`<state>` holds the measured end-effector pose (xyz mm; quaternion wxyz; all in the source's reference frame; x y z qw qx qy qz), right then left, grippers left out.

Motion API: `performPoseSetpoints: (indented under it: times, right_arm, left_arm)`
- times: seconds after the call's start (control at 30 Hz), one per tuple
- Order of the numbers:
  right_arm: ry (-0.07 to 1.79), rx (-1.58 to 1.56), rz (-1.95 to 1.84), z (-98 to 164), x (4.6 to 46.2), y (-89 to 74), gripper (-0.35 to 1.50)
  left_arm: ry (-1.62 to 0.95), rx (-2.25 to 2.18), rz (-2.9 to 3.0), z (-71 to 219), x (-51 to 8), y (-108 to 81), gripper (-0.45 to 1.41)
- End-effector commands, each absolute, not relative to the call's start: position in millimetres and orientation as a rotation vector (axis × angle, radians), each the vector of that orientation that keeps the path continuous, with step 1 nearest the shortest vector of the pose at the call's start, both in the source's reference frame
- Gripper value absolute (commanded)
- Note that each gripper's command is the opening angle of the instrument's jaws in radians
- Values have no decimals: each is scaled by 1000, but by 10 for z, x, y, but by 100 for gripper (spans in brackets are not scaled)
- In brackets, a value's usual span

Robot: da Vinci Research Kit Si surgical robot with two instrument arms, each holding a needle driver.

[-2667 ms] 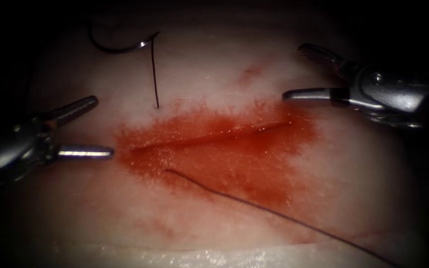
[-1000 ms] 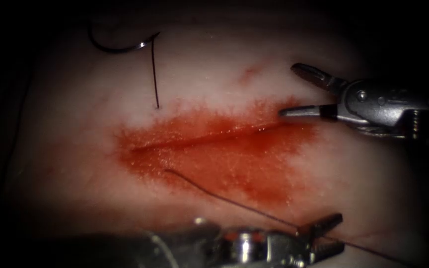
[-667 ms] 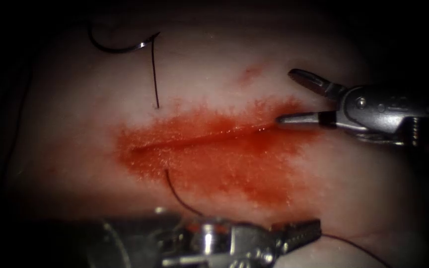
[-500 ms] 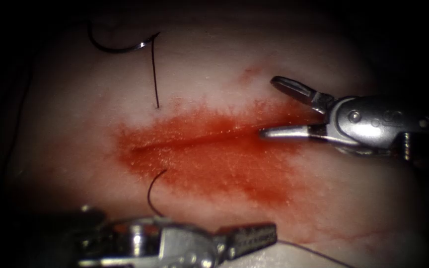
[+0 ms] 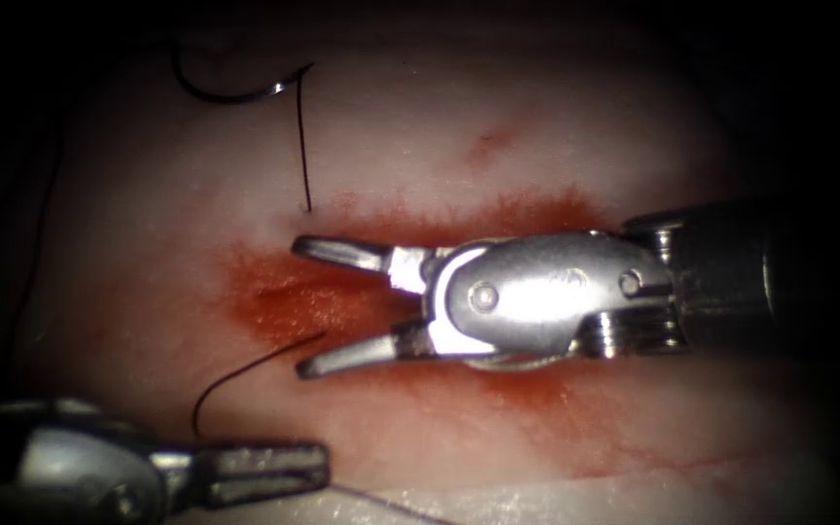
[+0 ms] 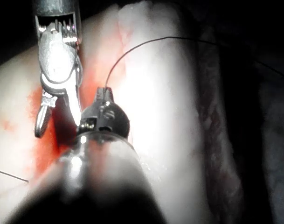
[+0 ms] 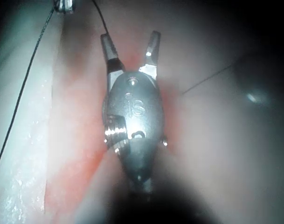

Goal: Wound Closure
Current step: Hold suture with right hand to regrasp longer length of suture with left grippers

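Left arm's tool point(image 5: 318, 470): enters at the lower left of the endoscope view. Its jaws are clamped together on the thread point(image 5: 245, 367). The left wrist view confirms this: the thread leaves the closed tip of the same tool point(image 6: 104, 89) and rises in a thin arc.

Thread: a dark, fine strand. From the left tool it curves up and to the right and ends at the red-stained zone near the lower jaw of the right tool. A second straight run stands above the cut, from a point on the tissue up to the needle. A further strand trails along the lower edge of the frame.

Right arm's tool point(image 5: 298, 306): a polished metal body on a dark shaft, entering from the right and lying across the middle of the frame. Its jaws are spread in a wide V and grasp nothing; one jaw lies above the cut point(image 5: 274, 292), the other below. The right wrist view shows the same parted jaws point(image 7: 130, 42) over reddened tissue.

Needle point(image 5: 230, 94): a thin, dark, curved wire at the upper left of the frame, lying on the tissue surface. Neither tool holds it.

Tissue point(image 5: 498, 117): pale, smooth and moist. Red fluid point(image 5: 537, 209) spreads in a grainy band along the cut.
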<state>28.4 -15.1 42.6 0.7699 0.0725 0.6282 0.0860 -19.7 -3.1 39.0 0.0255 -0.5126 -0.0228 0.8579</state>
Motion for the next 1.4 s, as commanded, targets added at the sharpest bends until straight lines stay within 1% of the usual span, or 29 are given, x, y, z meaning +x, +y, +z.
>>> performPoseSetpoints:
  times: [0.03, 0.53, 0.63, 0.7, 0.73, 0.8, 0.87, 1.03, 1.23, 1.27, 1.3, 1.33, 1.37, 1.4]
  right_arm:
    - [1362, 166, 171, 429, 300, -156, 130]
    - [1364, 171, 129, 434, 320, -176, 126]
    - [1362, 164, 123, 435, 327, -177, 121]
    - [1373, 164, 121, 435, 331, -176, 103]
    - [1378, 165, 120, 435, 332, -175, 86]
    - [1391, 168, 104, 434, 334, -174, 42]
    - [1411, 182, 84, 434, 335, -175, -35]
    - [1434, 222, 26, 435, 330, -171, -35]
    - [1404, 204, 45, 439, 303, -159, -35]
    - [1397, 195, 63, 440, 295, -156, -35]
    - [1397, 195, 63, 440, 295, -156, -35]
    - [1397, 189, 68, 441, 291, -155, -35]
    - [1396, 185, 72, 441, 289, -154, -35]
    - [1398, 185, 80, 442, 285, -153, -35]
  left_arm:
    - [-60, -1588, 2654, 397, -205, -32, -45]
    - [-56, -1585, 2662, 396, -213, -27, -45]
    - [-55, -1584, 2662, 396, -214, -27, -45]
    - [-58, -1582, 2664, 396, -214, -28, -45]
    - [-58, -1582, 2665, 396, -214, -28, -45]
    - [-58, -1583, 2665, 396, -214, -28, -45]
    - [-58, -1583, 2665, 396, -214, -28, -45]
    - [-60, -1586, 2665, 395, -212, -29, -45]
    - [-65, -1602, 2667, 399, -198, -28, -45]
    - [-55, -1597, 2668, 402, -193, -26, -11]
    - [-55, -1597, 2668, 402, -193, -26, -11]
    - [-52, -1591, 2670, 404, -191, -25, 11]
    - [-40, -1587, 2675, 405, -190, -23, 21]
    - [-31, -1577, 2677, 407, -189, -22, 22]
